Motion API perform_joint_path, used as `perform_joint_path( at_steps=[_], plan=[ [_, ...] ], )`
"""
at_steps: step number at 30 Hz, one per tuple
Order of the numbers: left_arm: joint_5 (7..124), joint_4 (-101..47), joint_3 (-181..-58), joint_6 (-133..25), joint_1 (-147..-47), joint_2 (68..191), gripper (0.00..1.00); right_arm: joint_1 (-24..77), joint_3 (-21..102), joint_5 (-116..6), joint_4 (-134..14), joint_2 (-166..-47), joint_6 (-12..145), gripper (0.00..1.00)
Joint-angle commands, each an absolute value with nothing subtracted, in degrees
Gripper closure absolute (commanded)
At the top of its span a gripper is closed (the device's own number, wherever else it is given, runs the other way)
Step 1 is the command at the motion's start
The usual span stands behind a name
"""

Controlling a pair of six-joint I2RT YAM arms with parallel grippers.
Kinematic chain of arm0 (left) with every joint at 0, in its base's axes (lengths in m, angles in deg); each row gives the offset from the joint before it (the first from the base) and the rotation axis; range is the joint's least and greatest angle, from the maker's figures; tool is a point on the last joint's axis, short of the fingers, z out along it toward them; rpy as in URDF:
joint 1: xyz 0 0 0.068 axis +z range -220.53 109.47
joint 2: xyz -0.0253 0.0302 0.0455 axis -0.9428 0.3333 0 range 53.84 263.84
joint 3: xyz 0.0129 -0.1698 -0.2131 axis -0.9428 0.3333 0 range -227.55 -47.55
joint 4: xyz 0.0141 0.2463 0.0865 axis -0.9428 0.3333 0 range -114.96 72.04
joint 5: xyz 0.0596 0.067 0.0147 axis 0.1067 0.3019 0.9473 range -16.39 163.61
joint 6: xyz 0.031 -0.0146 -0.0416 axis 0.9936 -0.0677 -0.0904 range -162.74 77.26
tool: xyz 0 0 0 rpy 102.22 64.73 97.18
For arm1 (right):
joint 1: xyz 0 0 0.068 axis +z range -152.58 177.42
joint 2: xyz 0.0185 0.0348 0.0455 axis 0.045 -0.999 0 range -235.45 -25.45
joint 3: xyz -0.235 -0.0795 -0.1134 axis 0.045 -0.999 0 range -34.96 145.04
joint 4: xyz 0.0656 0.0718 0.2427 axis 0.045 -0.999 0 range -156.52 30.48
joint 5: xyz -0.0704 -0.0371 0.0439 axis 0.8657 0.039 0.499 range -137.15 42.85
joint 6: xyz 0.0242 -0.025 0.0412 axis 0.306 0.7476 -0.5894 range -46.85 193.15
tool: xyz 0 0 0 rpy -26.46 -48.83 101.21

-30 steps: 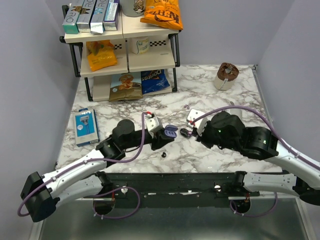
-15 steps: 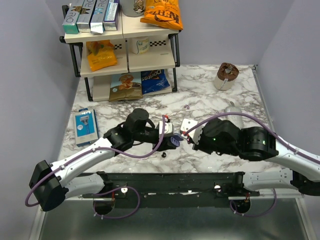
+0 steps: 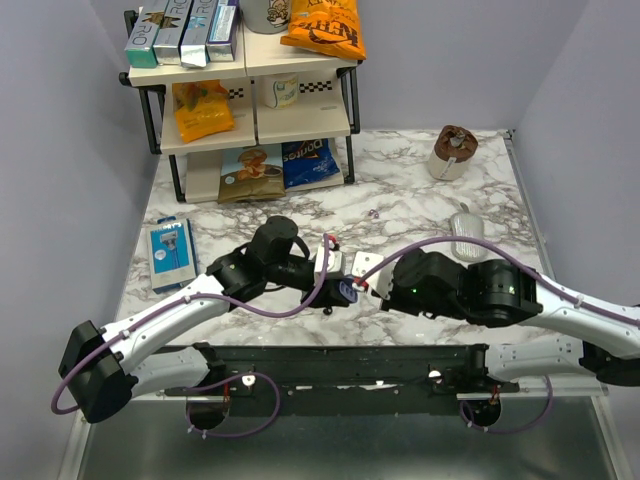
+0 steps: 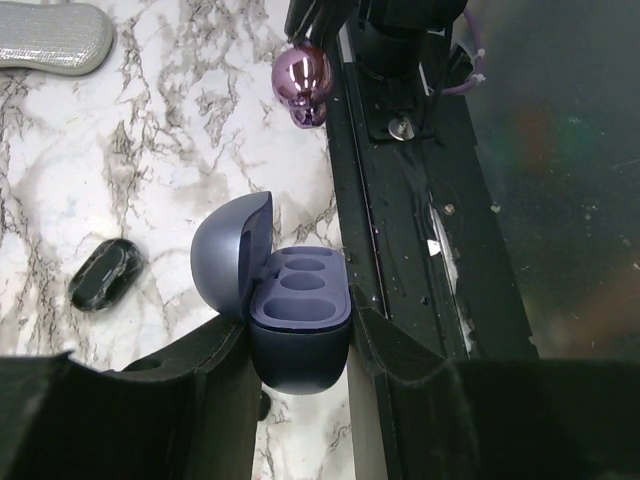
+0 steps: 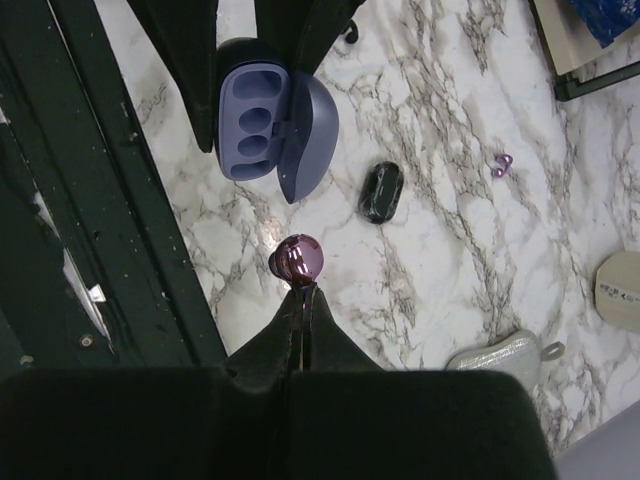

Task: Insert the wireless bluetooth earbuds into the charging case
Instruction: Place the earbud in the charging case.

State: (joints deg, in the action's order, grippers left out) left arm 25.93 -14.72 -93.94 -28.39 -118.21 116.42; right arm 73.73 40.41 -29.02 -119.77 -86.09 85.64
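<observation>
Marble table (image 5: 450,250): black earbud (image 5: 381,192) beside open charging case (image 5: 270,120), pink piece (image 5: 297,257) near.

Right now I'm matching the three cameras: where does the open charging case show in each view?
Top external: charging case low centre, between the two arms' tips.
Left wrist: case lower centre, gripped by the left tool, lid open leftward.
Right wrist: case upper left, lid open rightward.
Shared landmark: silver-grey pouch, right of centre from above, top left in left wrist, bottom right in right wrist.

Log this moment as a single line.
left hand: shut on open case, sockets empty | right hand: shut on pink earbud, outside case | black earbud: on table
</observation>
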Motion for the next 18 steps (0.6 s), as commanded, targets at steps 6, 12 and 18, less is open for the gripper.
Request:
perform_joint_path(
  at_steps=[6,12,18],
  plan=[
    [24.7,-23.5,-90.9,-33.1,-117.6,115.4,1.0,74.8,39.5,-31.8,-112.4,-82.7,82.2,0.99],
    [24.2,-26.4,-90.4,-35.3,-117.6,115.4,1.0,74.7,38.9,-33.4,-111.5,-84.1,82.3,0.99],
    [24.0,-28.1,-89.8,-36.8,-117.6,114.8,1.0,74.7,38.4,-34.2,-109.7,-84.7,82.2,0.99]
  ],
)
